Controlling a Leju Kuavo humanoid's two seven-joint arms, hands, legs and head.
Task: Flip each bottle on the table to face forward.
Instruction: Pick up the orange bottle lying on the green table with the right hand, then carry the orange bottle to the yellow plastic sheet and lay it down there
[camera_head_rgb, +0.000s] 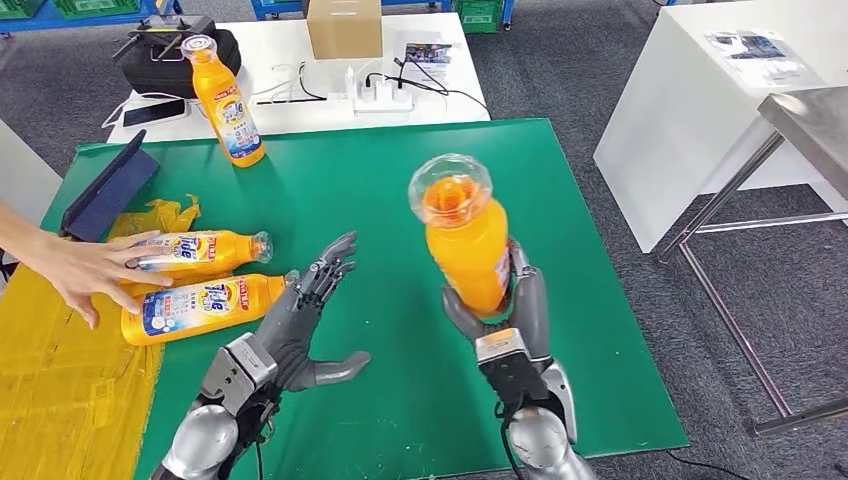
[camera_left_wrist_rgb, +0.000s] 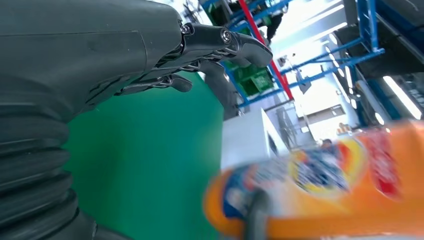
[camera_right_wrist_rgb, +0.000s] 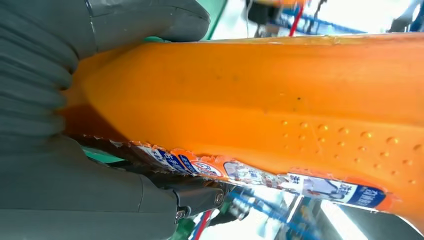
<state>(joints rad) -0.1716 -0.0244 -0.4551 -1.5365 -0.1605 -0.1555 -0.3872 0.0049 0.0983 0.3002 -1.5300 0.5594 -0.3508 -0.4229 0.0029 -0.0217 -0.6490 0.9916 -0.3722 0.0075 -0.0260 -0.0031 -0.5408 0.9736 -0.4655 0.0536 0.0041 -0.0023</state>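
Note:
My right hand (camera_head_rgb: 505, 315) grips an orange bottle (camera_head_rgb: 465, 235) upright above the green mat, its plain back toward me and its clear cap on top; up close its orange body (camera_right_wrist_rgb: 280, 95) shows a label edge beside my right hand (camera_right_wrist_rgb: 60, 165). My left hand (camera_head_rgb: 300, 320) is held open over the mat with fingers spread, just right of two orange bottles lying on their sides, one nearer (camera_head_rgb: 205, 305) and one behind it (camera_head_rgb: 200, 250). My left hand (camera_left_wrist_rgb: 100, 75) shows close up beside a blurred labelled bottle (camera_left_wrist_rgb: 325, 185). Another bottle (camera_head_rgb: 228, 102) stands upright at the mat's far left.
A person's hand (camera_head_rgb: 85, 272) rests on the lying bottles from the left. A yellow plastic sheet (camera_head_rgb: 60, 380) covers the mat's left side, with a dark tablet (camera_head_rgb: 108, 190) leaning behind it. The white table behind holds a cardboard box (camera_head_rgb: 344, 27), power strip (camera_head_rgb: 378, 95) and black bag (camera_head_rgb: 165, 60).

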